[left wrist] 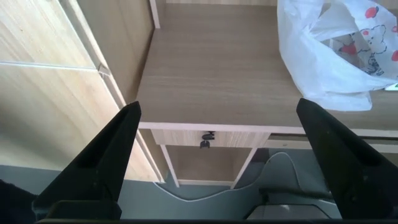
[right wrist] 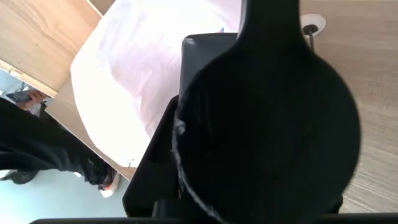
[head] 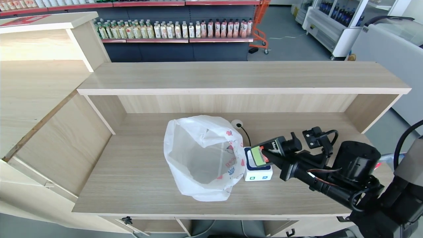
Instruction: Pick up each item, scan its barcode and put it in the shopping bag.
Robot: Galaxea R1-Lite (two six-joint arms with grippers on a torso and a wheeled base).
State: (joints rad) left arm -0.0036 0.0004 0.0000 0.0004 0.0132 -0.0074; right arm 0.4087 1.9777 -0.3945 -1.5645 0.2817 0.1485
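The left gripper [left wrist: 217, 106] hangs off the front edge of the worktop [head: 132, 172], toward its left front corner. Its two fingers [left wrist: 121, 134] are spread wide, with nothing between them. Near the middle of the worktop stands the shopping bag [head: 203, 155], white and thin with small red and blue prints, its mouth gaping open. Behind its right side, by the back edge, a round white socket [head: 237, 124] sits in the wood, and a black cable [head: 245, 134] runs from it toward the front. Just beside the bag on the right, touching it, is the scanner [head: 258, 172], a white box with a dark blue top. Directly over the scanner is a small dark pack [head: 258, 156] with a green face, tilted. The right gripper [head: 267, 154] is clamped on this pack, its arm coming in from the right front corner.
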